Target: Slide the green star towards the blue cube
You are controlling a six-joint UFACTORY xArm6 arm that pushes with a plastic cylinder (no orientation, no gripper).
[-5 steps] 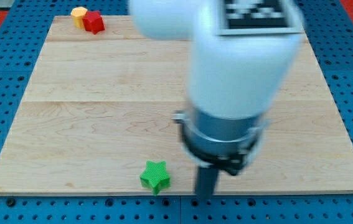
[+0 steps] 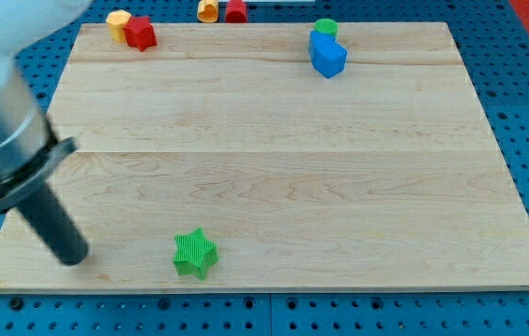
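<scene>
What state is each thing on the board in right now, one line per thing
my tip: down at the board's lower left, left of the green star, apart from it
green star: flat near the bottom edge, untouched
blue cube: near the top edge, a green cylinder against its far side
red block: top left, touching a yellow block
orange block and second red block: beyond the top edge

Pale maple-toned wooden board (image 2: 273, 187), three planks with faint grain, on a bright blue pegboard surround (image 2: 525, 112) dotted with dark holes.

My tip (image 2: 71, 257): dark grey, near black; metallic grey collar above.

Green star (image 2: 195, 254), ribbed, just to the tip's right.

Far up-right of the tip:
- blue cube (image 2: 327, 55)
- green block (image 2: 326, 27), possibly a cylinder

Well above the tip:
- red block (image 2: 140, 34)
- yellow-orange block (image 2: 118, 20)
- second orange (image 2: 207, 10) and red (image 2: 236, 10) pair at the edge, partly cropped.
</scene>
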